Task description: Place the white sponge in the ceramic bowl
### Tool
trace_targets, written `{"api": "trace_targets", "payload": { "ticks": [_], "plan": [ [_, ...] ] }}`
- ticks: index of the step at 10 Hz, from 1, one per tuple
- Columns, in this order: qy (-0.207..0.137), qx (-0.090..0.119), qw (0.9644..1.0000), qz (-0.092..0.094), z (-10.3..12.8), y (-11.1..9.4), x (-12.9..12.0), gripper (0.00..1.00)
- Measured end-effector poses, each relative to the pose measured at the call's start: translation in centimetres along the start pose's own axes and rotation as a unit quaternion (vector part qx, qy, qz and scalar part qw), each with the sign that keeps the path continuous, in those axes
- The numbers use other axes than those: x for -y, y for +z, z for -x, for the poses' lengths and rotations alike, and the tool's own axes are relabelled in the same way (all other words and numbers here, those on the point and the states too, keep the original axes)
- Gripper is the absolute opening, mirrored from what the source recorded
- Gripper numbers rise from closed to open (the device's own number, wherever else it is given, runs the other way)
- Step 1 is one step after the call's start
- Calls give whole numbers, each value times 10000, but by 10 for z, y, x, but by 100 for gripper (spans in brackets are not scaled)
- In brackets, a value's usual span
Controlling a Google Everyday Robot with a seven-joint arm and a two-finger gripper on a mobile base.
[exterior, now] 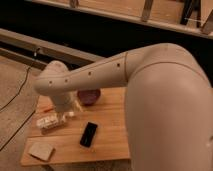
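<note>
I have the tool [70, 111] hanging well above the left half of the tabletop [112, 125], under the bend of the arm [100, 72]. Its 2 fingers are spread wide. I see nothing between them, though the arm hides much of the tool. I cannot tell whether it touches the clear bottle [49, 121], which lies on its side with its white label up.

Just right of the tool, towards the back of the tabletop, sits the ceramic bowl [90, 96], dark reddish-brown, its far rim hidden by the arm. What I can see of it holds nothing.

A thin orange item [48, 107] lies left of the tool, near the tabletop's left edge. In front, near the middle, a black phone [89, 134] lies flat, at a slant.

The white sponge [41, 150] lies flat at the front left corner of the tabletop, well apart from the tool and from the bowl, with the bottle between it and the tool. Nothing touches it.

Off the tabletop to the left, a dark cable [20, 90] runs across the floor.
</note>
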Motion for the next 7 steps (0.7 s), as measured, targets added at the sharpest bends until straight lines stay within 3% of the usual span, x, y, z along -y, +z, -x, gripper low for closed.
{"api": "trace_targets", "payload": {
  "ticks": [2,3,4,5,6,7],
  "plan": [
    [-606,-104,9981,47,-7,6,-37,65],
    [-1099,-174,9937,99,-12,12,-64,65],
    [-1362,-196,9904,142,-14,14,-76,65],
    [-1702,-210,9850,199,-17,17,-89,65],
    [-2184,-114,9753,312,-17,20,-104,65],
    [-2476,-46,9682,357,-17,21,-111,65]
  ]
}}
